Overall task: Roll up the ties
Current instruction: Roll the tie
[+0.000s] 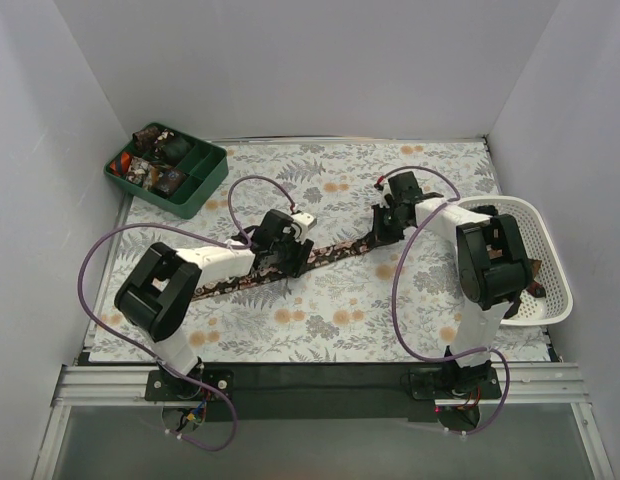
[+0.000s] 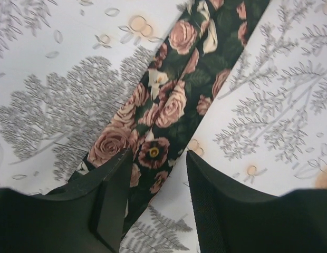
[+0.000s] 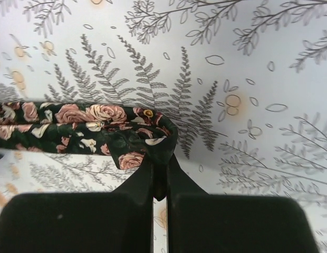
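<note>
Light in the top view is bright, even and diffuse, coming from above; the white walls (image 1: pixel 290 60) show no hot spots, only pale grey shading toward the corners. The arms (image 1: pixel 215 258) cast faint, soft-edged shadows on the cloth (image 1: pixel 330 320). Focus is fair throughout, though the tie (image 1: pixel 335 250) print is too small to resolve, and the walls splay outward as with a wide lens. In the left wrist view the tie's roses are crisp, while the left fingers (image 2: pixel 108 200) are dark, slightly soft masses. In the right wrist view the right fingers (image 3: pixel 137 200) are near-black, almost without detail; the cloth print is sharp farther off, softer at lower left.
</note>
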Motion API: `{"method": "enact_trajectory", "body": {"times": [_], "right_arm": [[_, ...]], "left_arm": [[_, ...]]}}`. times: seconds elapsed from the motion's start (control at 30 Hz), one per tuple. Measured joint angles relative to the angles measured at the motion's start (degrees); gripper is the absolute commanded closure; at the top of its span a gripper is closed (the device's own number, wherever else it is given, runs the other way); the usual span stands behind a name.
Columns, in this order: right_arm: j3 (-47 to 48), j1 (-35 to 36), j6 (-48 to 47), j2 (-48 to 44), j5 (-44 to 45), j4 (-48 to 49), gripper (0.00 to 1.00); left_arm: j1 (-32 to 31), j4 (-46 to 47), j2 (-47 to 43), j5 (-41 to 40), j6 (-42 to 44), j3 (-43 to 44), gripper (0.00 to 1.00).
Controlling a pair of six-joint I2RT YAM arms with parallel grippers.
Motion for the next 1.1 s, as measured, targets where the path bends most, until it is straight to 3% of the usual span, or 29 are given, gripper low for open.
{"method": "enact_trajectory", "body": {"times": [0.33, 0.6, 0.97, 1.1], "right_arm": [[6.75, 10.38, -1.44, -0.61, 29.66, -11.28, 0.99], [7.91, 21.18, -1.31, 0.31, 50.01, -14.08, 0.99], [10.47, 31.89, -2.34, 7.5, 61.26, -15.17, 0.99], [12.04, 34.67, -3.58, 10.38, 62.84, -15.98, 0.89]], "left_arm": [[-2.14, -0.39, -4.09, 5.01, -7.76, -4.33, 0.53], [-2.27, -3.19, -9.73, 2.36, -14.82, -7.26, 0.48], [0.13, -11.08, -25.88, -7.21, -26.01, -13.84, 0.44], [1.03, -13.88, -30.45, -10.75, -28.04, -16.09, 0.44]]}}
